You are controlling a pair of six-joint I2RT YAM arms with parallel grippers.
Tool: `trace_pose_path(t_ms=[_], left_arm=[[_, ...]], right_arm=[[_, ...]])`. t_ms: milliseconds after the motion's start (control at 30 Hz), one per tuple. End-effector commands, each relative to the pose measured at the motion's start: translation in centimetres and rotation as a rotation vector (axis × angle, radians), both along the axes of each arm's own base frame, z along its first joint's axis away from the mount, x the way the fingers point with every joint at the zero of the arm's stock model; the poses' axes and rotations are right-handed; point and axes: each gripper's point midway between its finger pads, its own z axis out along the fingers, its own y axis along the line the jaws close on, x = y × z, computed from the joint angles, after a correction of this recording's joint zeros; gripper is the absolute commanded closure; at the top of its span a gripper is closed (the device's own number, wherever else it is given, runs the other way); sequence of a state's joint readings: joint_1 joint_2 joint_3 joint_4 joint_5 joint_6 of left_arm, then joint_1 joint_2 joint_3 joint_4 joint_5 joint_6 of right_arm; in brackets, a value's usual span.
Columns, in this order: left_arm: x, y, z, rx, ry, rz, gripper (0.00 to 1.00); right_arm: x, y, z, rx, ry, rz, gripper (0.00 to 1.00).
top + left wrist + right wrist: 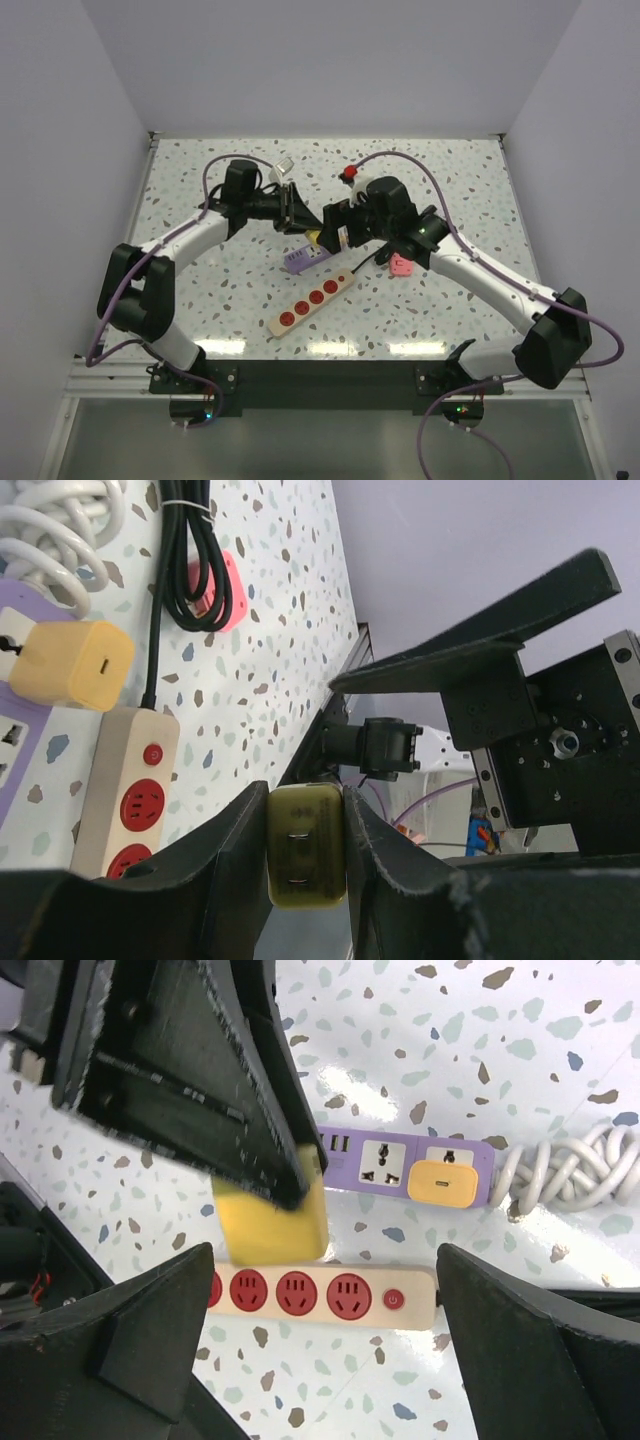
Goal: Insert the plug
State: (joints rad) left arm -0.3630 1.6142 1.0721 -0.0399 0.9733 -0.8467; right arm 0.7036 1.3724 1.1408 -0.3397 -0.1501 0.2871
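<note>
Yellow plug (306,845) pinched in left end effector (305,805); right end effector (322,1260) spread alongside.

The left arm (190,240) and right arm (480,275) share one build: glossy white link shells between bulky matte black joint housings. A purple cable (108,325) loops off each arm and runs down to black bases (185,380) at six o'clock in the overhead view, where small green lights (207,408) glow. The left claw (305,820) and right claw (320,1260) are black, with broad, wedge-shaped, rough-edged fingers (150,1330). The right claw's housing (520,720) carries small screws beside a silver rail (625,670).
</note>
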Motion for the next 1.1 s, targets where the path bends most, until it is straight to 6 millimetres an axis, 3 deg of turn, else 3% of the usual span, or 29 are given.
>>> trace_pose_path(t_ms=[0,67,200,300,533,767,1067], left_arm=[[1.1,0.6,2.2,-0.053,-0.063,0.041,1.00],[1.7,1.1,2.6,-0.073,-0.047,0.087,1.00],[2.5,1.2,6.0,-0.140,-0.170,0.138,1.00],[2.4,1.3,8.3,-0.218,-0.201,0.162,1.00],[1.6,1.4,12.5,-0.382,-0.251,0.174,1.00],[1.1,1.5,13.7,-0.412,-0.280,0.158,1.00],[0.5,1.7,13.3,-0.412,-0.271,0.156,1.00]], right_arm=[[0.5,-1.0,4.2,0.096,-0.095,-0.076,0.03],[0.3,-1.1,4.4,0.125,-0.077,-0.091,0.03],[-0.1,0.1,5.5,0.256,0.009,-0.120,0.03],[-0.1,1.5,7.6,0.432,0.094,-0.175,0.04],[-0.2,1.9,8.9,0.585,0.175,-0.243,0.07],[0.3,1.7,10.7,0.712,0.124,-0.269,0.20],[0.7,1.6,13.0,0.803,0.053,-0.257,0.35]])
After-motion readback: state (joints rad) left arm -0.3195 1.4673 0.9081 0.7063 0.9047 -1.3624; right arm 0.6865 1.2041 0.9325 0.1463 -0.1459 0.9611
